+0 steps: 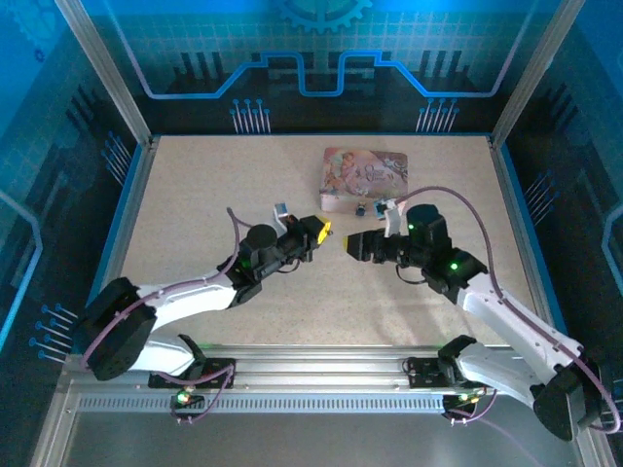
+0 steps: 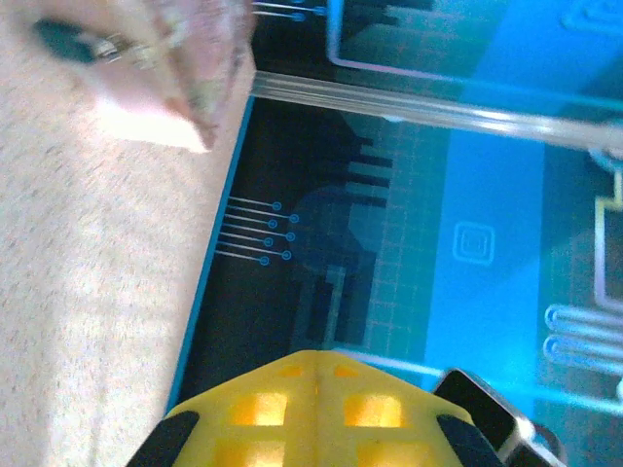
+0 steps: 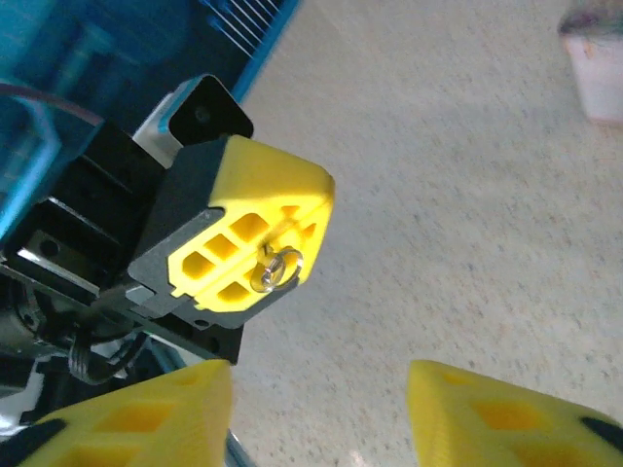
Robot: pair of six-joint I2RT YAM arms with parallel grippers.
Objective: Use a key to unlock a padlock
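Observation:
My left gripper [image 1: 323,231] hangs over the middle of the table, its yellow fingers [image 2: 292,409] pressed together. In the right wrist view the key [image 3: 275,268] is pinched between those fingers, with its round metal ring sticking out of the left gripper [image 3: 284,233]. My right gripper [image 3: 321,409] faces it from a short way off. Its jaws stand apart with nothing between them. The padlock [image 1: 361,208], small and dark, hangs on the near side of the pink tin [image 1: 365,175]. It is at the top left in the left wrist view [image 2: 60,39].
The speckled table [image 1: 195,195] has a blue raised edge [image 1: 127,204] and metal frame posts at its corners. Both arm bases sit on the rail [image 1: 321,375] at the near edge. Open tabletop lies left of and in front of the grippers.

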